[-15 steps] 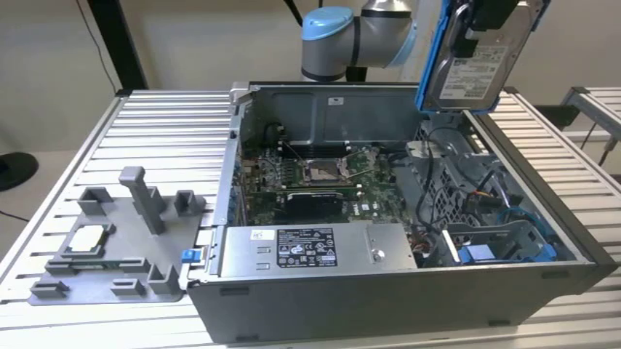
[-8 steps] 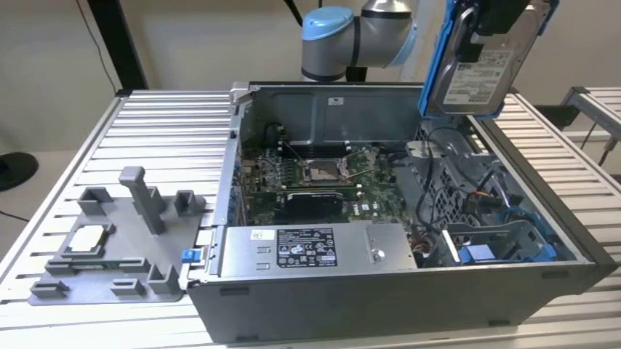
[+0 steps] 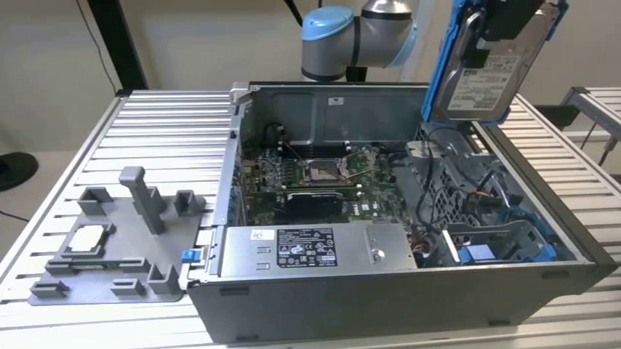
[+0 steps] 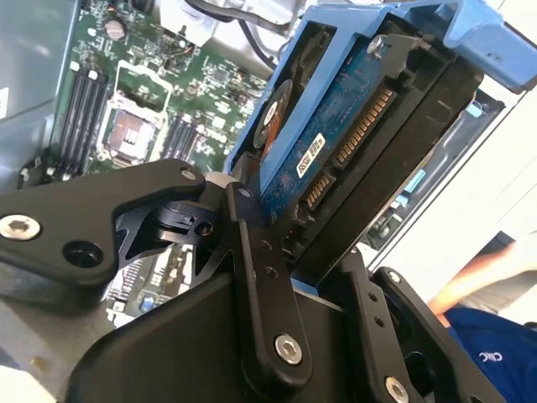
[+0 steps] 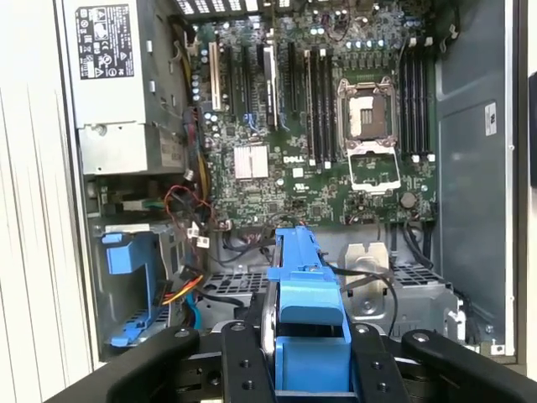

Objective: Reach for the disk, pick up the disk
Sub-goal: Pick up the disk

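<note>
Ribbed table (image 3: 145, 138) | open case (image 3: 388, 305) | pincer (image 5: 306, 369) clamped on disk (image 3: 482, 73), well clear above case rim.

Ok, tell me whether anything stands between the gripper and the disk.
Nothing does. The gripper is shut on the disk, which hangs above the open computer case in the exterior view.

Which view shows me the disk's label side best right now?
The exterior view: the disk hangs upright above the case, white label facing the camera. The second wrist view shows its circuit-board underside and connector, clamped in the gripper. The first wrist view shows its blue bracket edge-on.
</note>
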Controlling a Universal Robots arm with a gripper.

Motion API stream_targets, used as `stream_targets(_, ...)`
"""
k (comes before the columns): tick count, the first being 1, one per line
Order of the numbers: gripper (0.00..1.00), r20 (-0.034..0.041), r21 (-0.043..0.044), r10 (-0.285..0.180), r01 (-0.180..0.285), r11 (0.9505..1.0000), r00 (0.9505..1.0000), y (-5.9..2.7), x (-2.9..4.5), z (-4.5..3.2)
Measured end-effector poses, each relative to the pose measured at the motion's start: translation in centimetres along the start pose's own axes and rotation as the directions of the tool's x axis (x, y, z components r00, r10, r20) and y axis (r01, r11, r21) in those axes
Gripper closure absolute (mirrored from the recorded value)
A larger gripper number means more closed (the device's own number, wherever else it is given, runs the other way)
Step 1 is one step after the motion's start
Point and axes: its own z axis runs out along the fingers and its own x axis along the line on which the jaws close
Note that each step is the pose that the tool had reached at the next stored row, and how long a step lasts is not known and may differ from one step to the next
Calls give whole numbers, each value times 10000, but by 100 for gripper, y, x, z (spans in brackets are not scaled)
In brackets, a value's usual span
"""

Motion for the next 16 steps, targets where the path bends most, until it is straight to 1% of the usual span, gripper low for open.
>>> stream_targets(6, 100, -1, 0, 0, 0, 10000, 10000, -10, 113, 3)
stream_targets(16, 100, 0, 0, 0, 0, 10000, 10000, -31, 340, 10)
